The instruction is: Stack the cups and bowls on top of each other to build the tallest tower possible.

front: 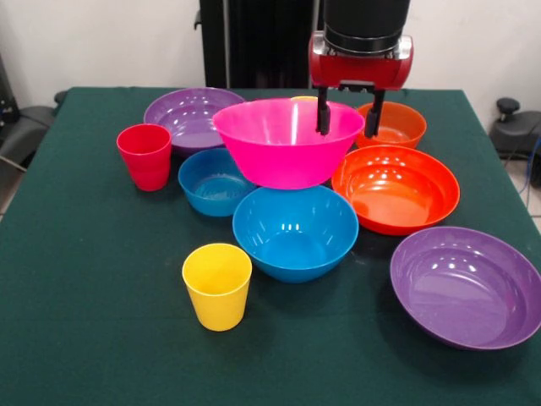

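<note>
Green bench (84,321) crowded with bowls and cups. Tool (347,110) open around right rim of big pink bowl (283,148), one finger inside, one outside, above large blue bowl (296,233). Small blue bowl (211,182) just left. Red cup (144,156) far left; yellow cup (217,286) nearest. Orange bowls (397,188) and purple bowl (465,288) right.

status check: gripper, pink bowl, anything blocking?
Gripper fingers straddle right rim of pink bowl, jaws open. Big blue bowl just below, empty. Nothing blocking.
</note>
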Tool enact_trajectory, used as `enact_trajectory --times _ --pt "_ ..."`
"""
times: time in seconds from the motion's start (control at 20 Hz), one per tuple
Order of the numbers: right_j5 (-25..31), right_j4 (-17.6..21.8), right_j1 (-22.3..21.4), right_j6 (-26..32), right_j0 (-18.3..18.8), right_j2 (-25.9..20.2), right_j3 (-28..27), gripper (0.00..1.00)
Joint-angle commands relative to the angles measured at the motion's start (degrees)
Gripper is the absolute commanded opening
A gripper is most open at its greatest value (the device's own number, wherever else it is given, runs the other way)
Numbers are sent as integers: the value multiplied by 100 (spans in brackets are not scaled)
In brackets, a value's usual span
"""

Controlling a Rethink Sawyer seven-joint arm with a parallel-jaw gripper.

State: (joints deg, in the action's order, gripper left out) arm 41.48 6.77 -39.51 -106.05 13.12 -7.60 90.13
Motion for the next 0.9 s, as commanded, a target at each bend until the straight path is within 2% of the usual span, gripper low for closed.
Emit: enact_trajectory --times 0.05,0.65,0.9 --pt "-142 -14 248 -63 46 -520 -308 100" --pt "-149 -42 354 -21 103 -624 -431 100" --pt "-255 -75 354 -110 103 -620 -289 100"
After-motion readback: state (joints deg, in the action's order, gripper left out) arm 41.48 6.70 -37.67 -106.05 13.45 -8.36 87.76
